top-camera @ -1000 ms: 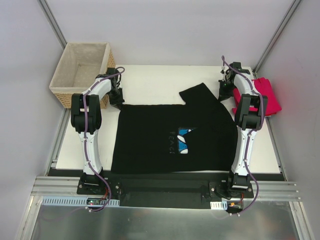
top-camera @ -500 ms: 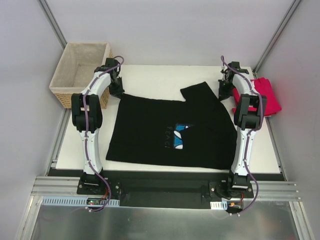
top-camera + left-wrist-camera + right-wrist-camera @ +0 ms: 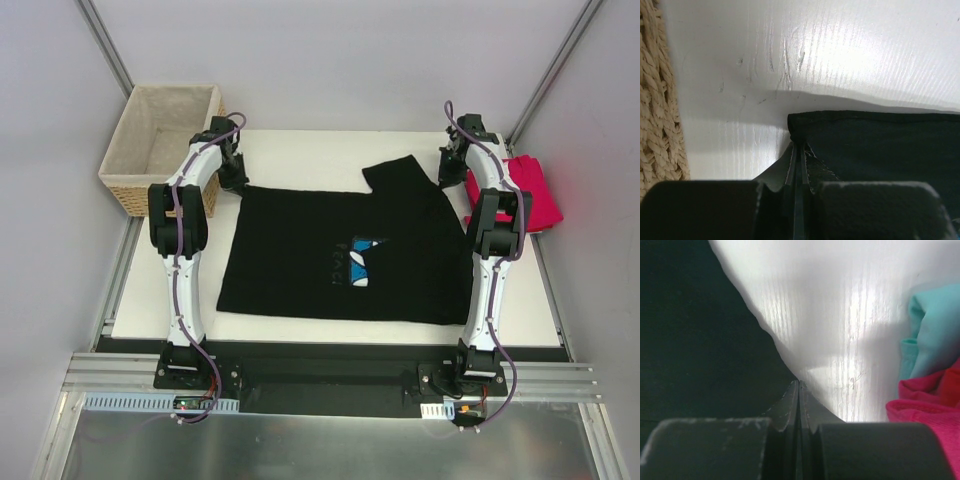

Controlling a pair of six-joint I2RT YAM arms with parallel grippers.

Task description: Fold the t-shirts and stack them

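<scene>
One black shirt (image 3: 340,260), blue print up, lies flat between the left gripper (image 3: 236,181) and right gripper (image 3: 447,178), with the red shirt (image 3: 532,195) bunched just outside the right one. Both are stretched far forward, each pinching the black shirt's far edge.

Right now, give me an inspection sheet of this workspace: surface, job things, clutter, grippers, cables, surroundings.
Surface: white tabletop, lightly scratched.
Job's things: black t-shirt with blue printed square spread flat; pinkish-red cloth shirt folded at the right edge.
Clutter: woven wicker basket with pale lining at the far-left corner; teal cloth beside the red shirt.
Grippers: left gripper shut on the black shirt's corner; right gripper shut on its opposite edge.
Cables: purple cables run along both arms.
Surroundings: grey enclosure walls.
</scene>
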